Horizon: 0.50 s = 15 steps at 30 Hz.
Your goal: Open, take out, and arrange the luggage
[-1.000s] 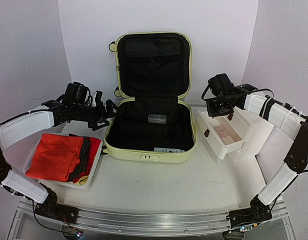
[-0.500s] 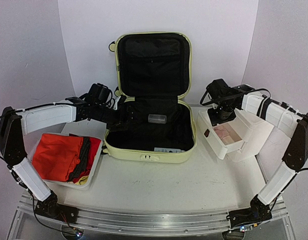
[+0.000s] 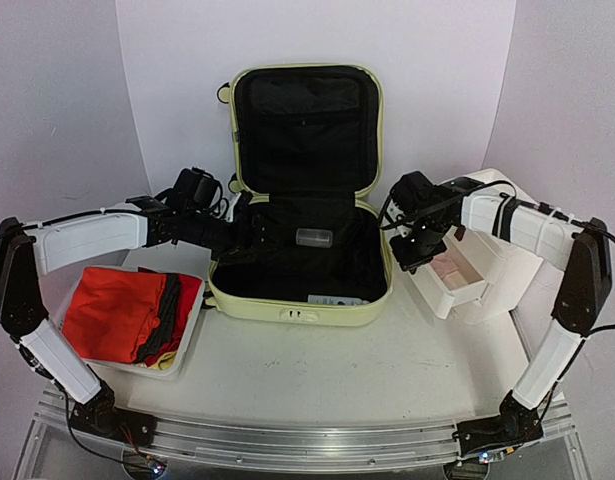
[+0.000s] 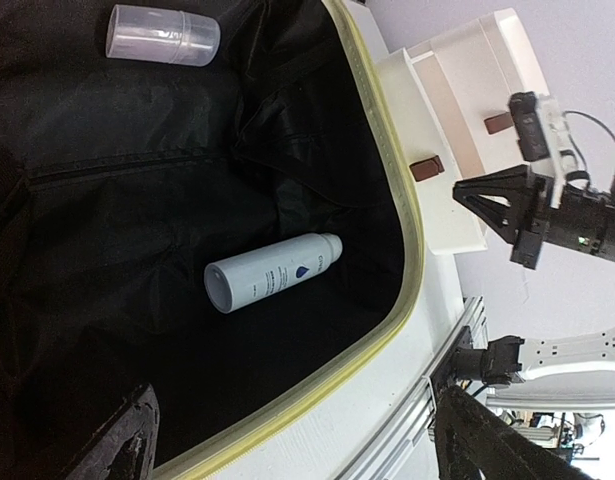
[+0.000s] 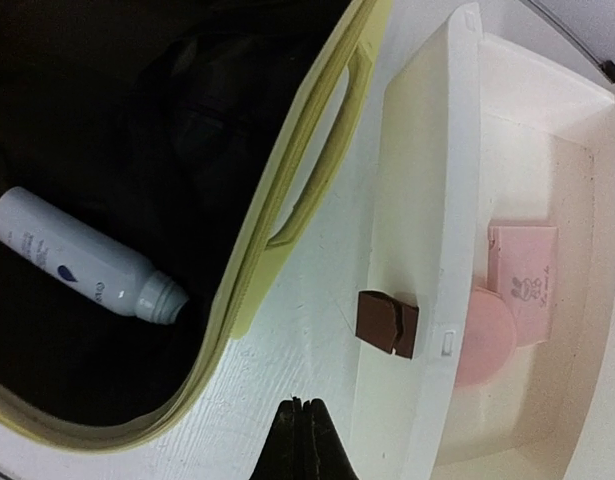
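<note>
Pale yellow-green hard-shell suitcase (image 3: 299, 312), centre-far on the table, lid up. Left gripper (image 3: 255, 232), fingers apart, has entered its left side. Right gripper (image 5: 302, 425), pinched together and empty, hangs near the white plastic drawer (image 3: 437, 295). White spray bottle (image 4: 272, 272) remains inside, so unpacking continues.

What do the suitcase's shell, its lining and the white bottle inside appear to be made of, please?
The luggage shell looks like moulded hard plastic, pale yellow-green with a smooth, faintly glossy rim. Its lining appears to be thin black fabric, matte and creased. The white bottle is smooth and cylindrical: plastic or coated metal, I cannot tell.
</note>
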Each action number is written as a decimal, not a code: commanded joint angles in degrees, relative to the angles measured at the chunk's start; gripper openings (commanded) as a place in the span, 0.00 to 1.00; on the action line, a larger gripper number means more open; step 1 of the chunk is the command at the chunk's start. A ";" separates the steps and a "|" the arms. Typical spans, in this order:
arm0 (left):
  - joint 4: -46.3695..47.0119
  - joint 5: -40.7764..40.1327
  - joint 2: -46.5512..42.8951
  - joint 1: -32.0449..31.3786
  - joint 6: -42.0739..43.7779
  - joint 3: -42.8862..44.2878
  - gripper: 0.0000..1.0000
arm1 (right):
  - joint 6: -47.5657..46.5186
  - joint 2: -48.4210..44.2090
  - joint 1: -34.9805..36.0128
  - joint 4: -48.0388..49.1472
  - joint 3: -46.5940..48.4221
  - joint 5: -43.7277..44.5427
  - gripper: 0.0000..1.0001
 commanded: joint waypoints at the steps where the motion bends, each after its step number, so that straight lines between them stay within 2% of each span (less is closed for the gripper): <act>1: 1.91 -1.70 -4.05 0.09 1.55 -0.72 0.97 | 2.02 5.91 -0.42 -0.27 2.81 11.37 0.00; 9: 1.67 -3.02 -5.50 0.09 1.43 -1.63 0.96 | 3.16 7.22 -5.17 -0.73 3.46 24.16 0.00; 15: 1.58 -2.50 -4.71 0.08 1.40 -1.23 0.96 | 2.53 9.54 -8.70 -0.66 3.70 28.55 0.00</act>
